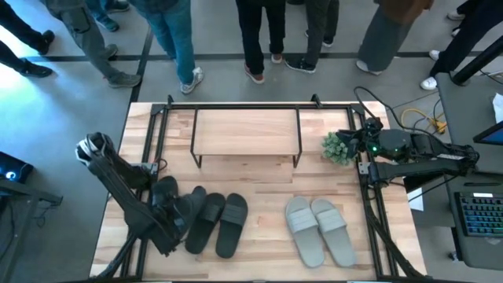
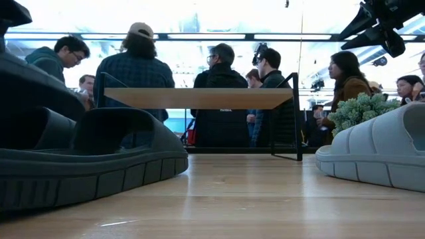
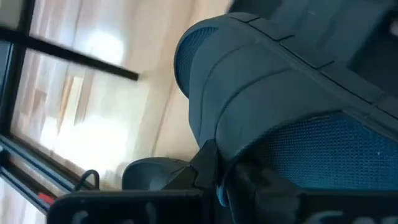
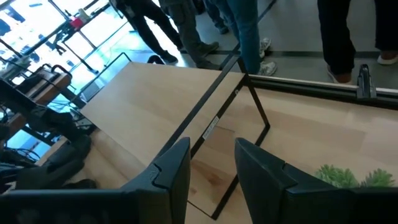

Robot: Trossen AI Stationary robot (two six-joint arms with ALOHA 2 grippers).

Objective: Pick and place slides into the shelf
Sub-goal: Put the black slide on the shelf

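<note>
Four dark grey rubber slides [image 1: 200, 220] and two light grey rubber slides [image 1: 318, 229] lie on the tabletop before the empty wood-and-black-bar shelf [image 1: 246, 132]; left gripper [image 1: 167, 206] is above the dark group, fingers shut; right gripper [image 4: 211, 168], fingers spread, waits beside the shelf; slides probably light, pliant, best pinched across the wide strap.

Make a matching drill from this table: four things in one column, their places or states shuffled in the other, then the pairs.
1. pair of light grey rubber slides
2. cluster of dark grey rubber slides
3. low black-framed wooden shelf
4. small green plant

a. beside the right gripper
b. holds no slides
c. at the left gripper
d. front right of the table

Pairs: 1-d, 2-c, 3-b, 4-a
</note>
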